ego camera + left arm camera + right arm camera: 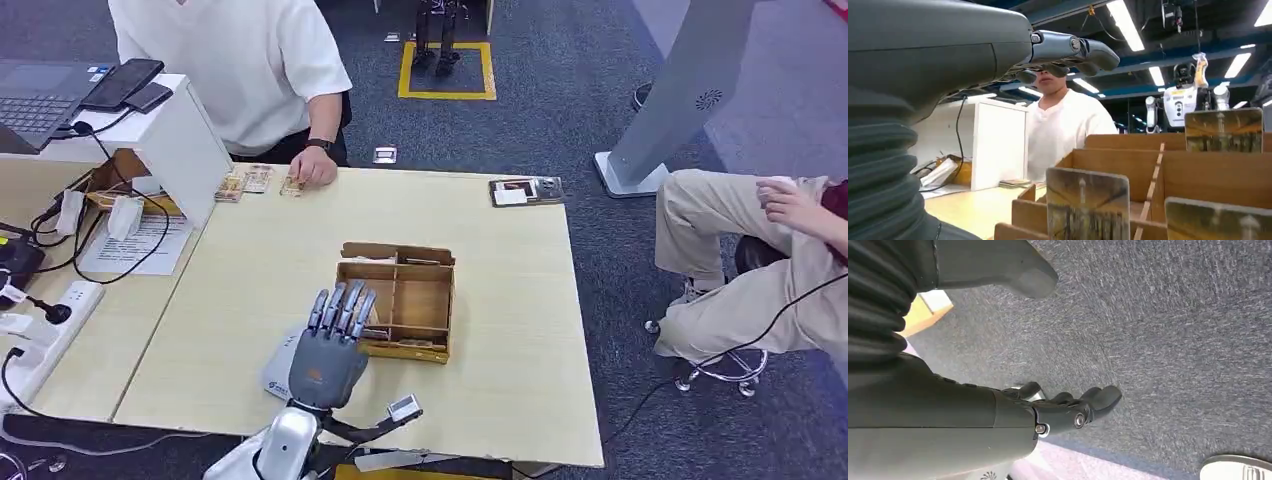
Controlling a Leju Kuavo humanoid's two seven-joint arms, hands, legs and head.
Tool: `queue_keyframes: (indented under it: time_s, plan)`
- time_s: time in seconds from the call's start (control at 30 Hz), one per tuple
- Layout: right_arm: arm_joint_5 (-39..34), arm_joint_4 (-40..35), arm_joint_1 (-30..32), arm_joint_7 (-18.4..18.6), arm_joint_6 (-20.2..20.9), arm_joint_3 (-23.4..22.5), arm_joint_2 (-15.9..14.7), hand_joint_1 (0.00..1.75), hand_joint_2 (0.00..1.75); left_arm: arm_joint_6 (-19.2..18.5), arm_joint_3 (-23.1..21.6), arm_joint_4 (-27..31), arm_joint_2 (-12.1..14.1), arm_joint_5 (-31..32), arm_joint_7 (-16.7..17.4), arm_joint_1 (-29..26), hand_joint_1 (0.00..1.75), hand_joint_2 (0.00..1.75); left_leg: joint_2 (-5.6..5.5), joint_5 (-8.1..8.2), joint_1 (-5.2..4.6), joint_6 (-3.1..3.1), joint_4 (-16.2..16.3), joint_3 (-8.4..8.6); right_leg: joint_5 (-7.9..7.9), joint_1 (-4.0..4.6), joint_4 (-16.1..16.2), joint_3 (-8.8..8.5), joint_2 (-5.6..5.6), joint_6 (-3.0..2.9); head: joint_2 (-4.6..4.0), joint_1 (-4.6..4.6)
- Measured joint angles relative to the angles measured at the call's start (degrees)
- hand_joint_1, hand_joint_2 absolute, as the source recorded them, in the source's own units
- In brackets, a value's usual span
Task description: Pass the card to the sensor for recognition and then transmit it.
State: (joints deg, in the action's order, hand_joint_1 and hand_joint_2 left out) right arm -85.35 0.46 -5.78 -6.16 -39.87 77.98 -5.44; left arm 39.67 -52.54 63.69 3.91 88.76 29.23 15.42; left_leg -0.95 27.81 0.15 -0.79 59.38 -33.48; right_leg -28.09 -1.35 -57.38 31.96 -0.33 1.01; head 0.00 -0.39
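The card (1087, 205) you want stands upright in the near compartment of the wooden box (396, 300), your left hand (333, 345) hovers above with fingers spread and empty, so I judge you're reaching; next, pinch its top edge.

Matt wooden box (398, 300), pale smooth table (500, 290)

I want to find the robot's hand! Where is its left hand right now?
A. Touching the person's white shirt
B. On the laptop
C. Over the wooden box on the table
C: the left hand hovers with fingers spread at the wooden box, where cards stand upright.
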Motion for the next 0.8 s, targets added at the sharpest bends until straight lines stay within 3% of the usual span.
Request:
queue_keyframes:
  time_s: [0.23,0.37,0.57,0.8]
  plan:
    - [0.1,0.0,0.0,0.0,0.0,0.5,0.0,0.0,1.75,0.0,-0.2,-0.7,0.0,0.0,-5.8,-0.5,0.0,1.75,0.0,-0.01,0.0,0.0,0.0,0.0,0.0,0.0,0.0,-0.02,0.0,0.0,0.0,0.02]
    - [-0.2,0.0,0.0,0.0,0.0,0.9,0.0,0.0,1.75,0.0,-0.1,-0.7,0.0,0.0,-7.1,-0.6,0.0,1.75,0.0,0.0,0.0,0.0,0.0,0.0,0.0,0.0,0.0,-0.02,-0.01,0.0,0.02,0.02]
    - [-0.2,0.0,0.0,0.2,0.0,1.0,0.0,0.0,1.75,0.0,0.2,-0.7,0.0,0.0,-5.1,-0.6,0.0,1.75,0.0,0.0,0.0,0.0,0.0,0.0,0.0,0.0,0.0,-0.02,-0.01,0.0,0.0,0.0]
    - [-0.2,0.0,0.0,0.2,0.0,1.0,0.0,0.0,1.75,0.0,0.3,-0.7,0.0,0.0,-5.1,-0.6,0.0,1.75,0.0,-0.01,0.0,0.0,0.0,0.0,0.0,0.0,0.0,-0.02,-0.01,0.0,0.0,0.02]
